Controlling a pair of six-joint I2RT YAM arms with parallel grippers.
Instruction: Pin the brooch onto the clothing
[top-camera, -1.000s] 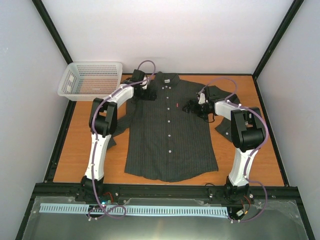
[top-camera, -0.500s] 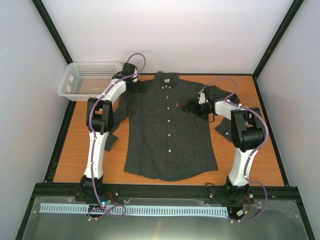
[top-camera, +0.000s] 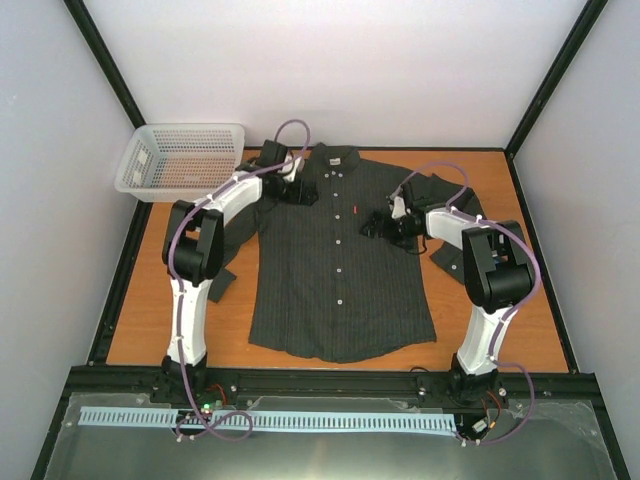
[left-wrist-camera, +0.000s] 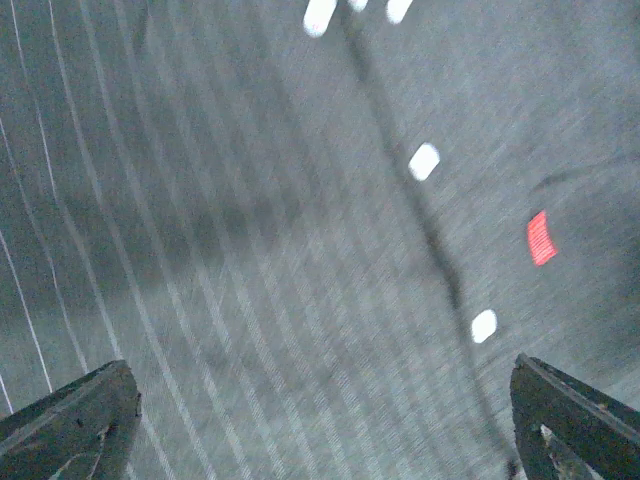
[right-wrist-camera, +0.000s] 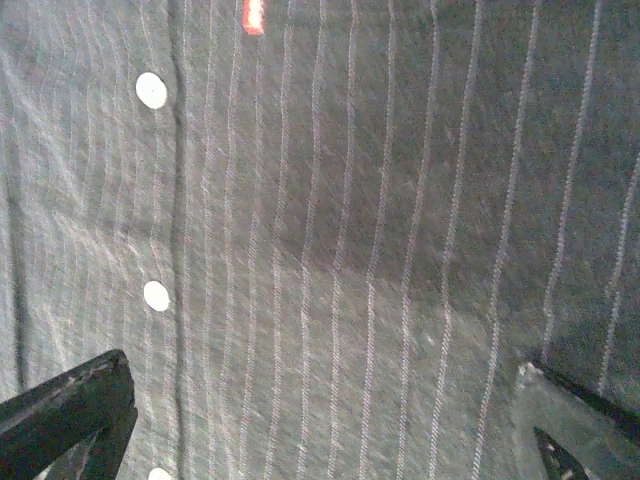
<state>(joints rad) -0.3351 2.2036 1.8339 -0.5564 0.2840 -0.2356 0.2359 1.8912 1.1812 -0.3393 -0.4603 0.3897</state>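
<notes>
The left gripper (top-camera: 296, 188) and right gripper (top-camera: 372, 226) are both hovering, jaws spread wide and holding nothing. The clothing (top-camera: 340, 300) is lying flat just beneath them (collar beyond both). Its red tag (top-camera: 353, 209) is sitting between them, nearer the right gripper. The brooch seemingly isn't showing anywhere.

Overhead view: even, diffuse light, faint shadows. Left wrist view: motion blur smears the white round buttons (left-wrist-camera: 424, 161) on the dark charcoal pinstriped shirt (left-wrist-camera: 250, 250). Right wrist view: sharper, stripes distinct.
</notes>
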